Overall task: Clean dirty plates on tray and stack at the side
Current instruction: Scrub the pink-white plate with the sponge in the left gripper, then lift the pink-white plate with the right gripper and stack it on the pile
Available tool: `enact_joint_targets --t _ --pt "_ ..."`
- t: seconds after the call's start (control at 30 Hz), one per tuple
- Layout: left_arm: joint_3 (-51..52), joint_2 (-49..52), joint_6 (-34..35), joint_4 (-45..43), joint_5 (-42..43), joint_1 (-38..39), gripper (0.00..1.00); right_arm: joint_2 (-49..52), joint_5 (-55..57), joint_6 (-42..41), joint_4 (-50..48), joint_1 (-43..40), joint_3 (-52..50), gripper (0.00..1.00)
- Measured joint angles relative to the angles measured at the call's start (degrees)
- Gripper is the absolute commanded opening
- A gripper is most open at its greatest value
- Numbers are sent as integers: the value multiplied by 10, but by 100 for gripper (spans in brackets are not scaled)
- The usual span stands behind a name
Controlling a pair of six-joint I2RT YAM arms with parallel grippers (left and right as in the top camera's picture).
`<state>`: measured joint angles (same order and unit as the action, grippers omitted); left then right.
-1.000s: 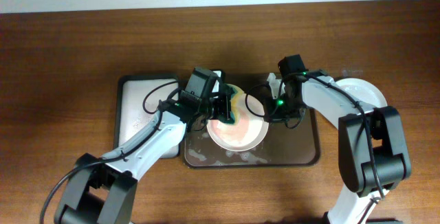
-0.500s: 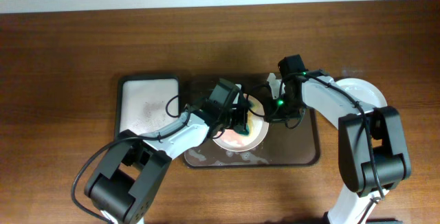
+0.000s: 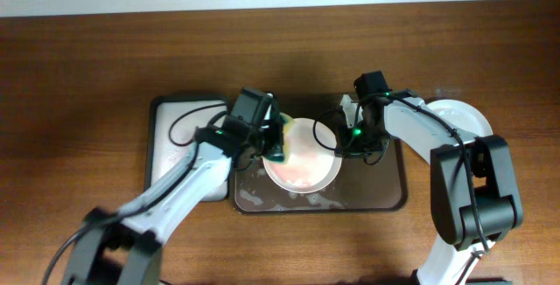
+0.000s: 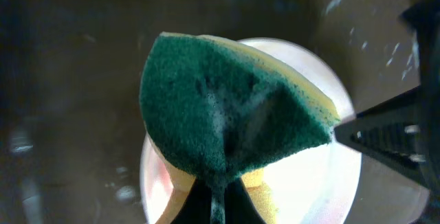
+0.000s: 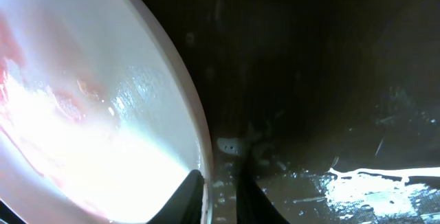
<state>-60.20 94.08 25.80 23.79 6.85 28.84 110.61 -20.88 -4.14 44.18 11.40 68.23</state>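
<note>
Left gripper: jaws narrow, pinched on the lower edge of a sponge. The sponge has a dark green scouring face and a yellow body, is wet with foam, and bulges above the fingers.

Right gripper: jaws narrow, one finger inside and one outside the rim of the white-pink plate, slightly open around its right edge.

White-pink plate: round and shallow, glossy with water, with a faint pink smear across its bowl. It lies in the middle of the tray. The sponge sits over its left rim, under the left gripper. The right gripper is at the opposite rim.

Tray: dark brown with rounded corners, wet, with white suds along its front edge.

Second plate: pale, on the table just right of the tray, partly hidden by the right arm.

Small white-lined tray: touching the brown tray's left side.
</note>
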Motion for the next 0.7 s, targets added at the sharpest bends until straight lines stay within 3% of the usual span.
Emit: enact_joint_targets --t 0.2,0.27,0.53,0.7 --pt "0 -89 -3 129 -63 -85 0 0 0 1 -5 0 0 4" --pt "1 -90 -7 150 -72 -131 0 0 -1 -2 -5 0 0 4" --pt "32 -78 -66 152 -78 -184 0 -5 7 -6 39 0 14 4" --pt "33 -16 -87 122 -78 -187 0 -92 93 -6 80 0 56 4"
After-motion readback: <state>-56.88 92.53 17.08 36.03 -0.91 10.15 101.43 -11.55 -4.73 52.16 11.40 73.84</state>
